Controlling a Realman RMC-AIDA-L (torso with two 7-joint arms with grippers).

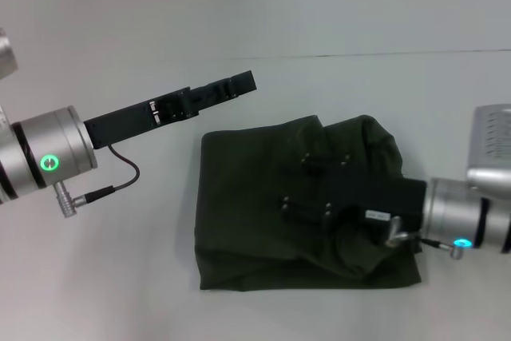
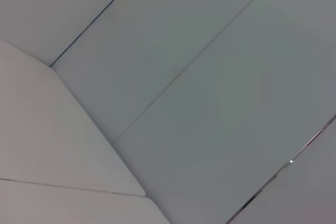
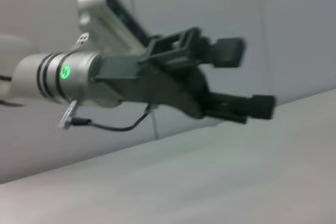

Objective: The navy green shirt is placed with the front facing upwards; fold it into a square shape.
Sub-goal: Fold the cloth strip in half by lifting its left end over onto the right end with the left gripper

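On my left, the left gripper [image 1: 239,84] hangs above the table [image 1: 96,277], its fingers [image 3: 231,52] spread apart and holding nothing. The navy green shirt [image 1: 263,205] lies mid-table, folded into a rough block. My right gripper [image 1: 307,185] sits over it, partly open and holding nothing.
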